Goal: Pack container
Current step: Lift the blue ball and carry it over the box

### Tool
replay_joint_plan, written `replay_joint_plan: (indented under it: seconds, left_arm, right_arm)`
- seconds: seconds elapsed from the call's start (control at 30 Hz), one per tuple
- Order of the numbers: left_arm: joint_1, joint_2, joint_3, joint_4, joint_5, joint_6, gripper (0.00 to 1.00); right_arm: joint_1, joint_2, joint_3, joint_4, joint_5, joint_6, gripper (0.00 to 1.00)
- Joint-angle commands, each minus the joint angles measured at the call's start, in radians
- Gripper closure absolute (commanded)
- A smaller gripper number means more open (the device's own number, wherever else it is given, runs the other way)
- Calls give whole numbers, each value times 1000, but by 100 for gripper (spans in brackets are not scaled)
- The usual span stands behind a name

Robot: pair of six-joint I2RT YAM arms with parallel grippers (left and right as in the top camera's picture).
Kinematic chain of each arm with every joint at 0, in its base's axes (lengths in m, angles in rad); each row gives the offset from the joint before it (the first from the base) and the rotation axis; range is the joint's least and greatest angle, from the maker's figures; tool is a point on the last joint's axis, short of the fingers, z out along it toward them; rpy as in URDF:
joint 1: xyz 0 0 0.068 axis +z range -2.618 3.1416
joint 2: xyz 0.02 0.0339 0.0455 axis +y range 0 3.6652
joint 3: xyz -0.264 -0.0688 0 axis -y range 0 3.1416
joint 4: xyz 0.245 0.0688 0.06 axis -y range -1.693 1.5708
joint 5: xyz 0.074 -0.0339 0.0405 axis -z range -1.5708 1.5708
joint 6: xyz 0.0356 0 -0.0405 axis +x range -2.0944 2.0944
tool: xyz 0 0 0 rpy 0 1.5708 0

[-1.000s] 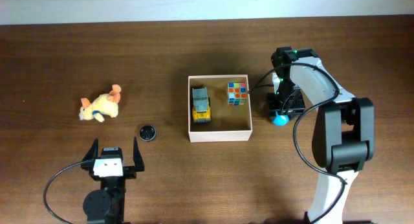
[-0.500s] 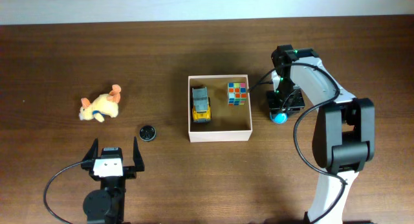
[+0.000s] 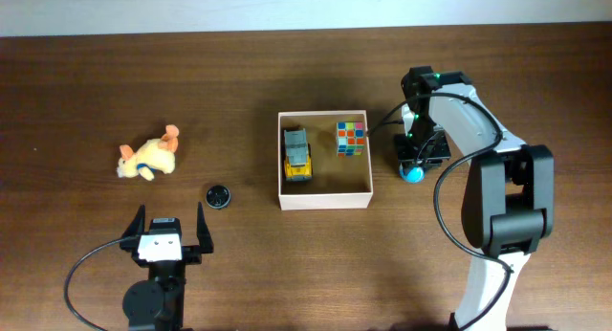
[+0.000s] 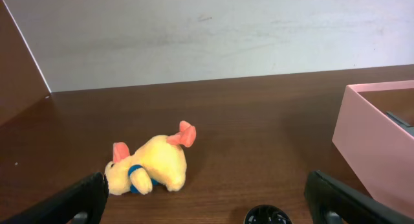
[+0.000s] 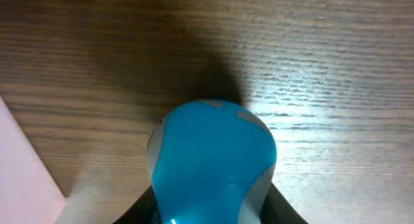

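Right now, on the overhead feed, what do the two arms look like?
The right arm has white shells, black joints, a small green light and a thin black cable looping alongside. The left arm is mostly black, with a white block behind its black fingers and a black cable arcing off.
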State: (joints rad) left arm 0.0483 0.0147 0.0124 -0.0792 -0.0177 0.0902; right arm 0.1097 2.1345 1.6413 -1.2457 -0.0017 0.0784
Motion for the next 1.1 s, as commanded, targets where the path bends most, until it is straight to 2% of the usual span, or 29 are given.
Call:
replay_joint_plan:
  seconds: [0.0,0.4,0.6,0.83,1.07]
  left_arm:
    - [7,-8,-4,-4,3,20,1]
    - [7,-8,-4,-4,3,20,1]
    - [7,-8,-4,-4,3,20,1]
    - [7,-8,-4,-4,3,20,1]
    - [7,-8,-4,-4,3,20,1]
  right_arm:
    - [-8,-19,84,-26,2,0,69]
    - [5,-19,465,-233,13,0,69]
    - [71,-19,612,-286,12,6,69]
    - [224,-17,631,-269,13,34,69]
    - [348,-1,625,-168,16,61,68]
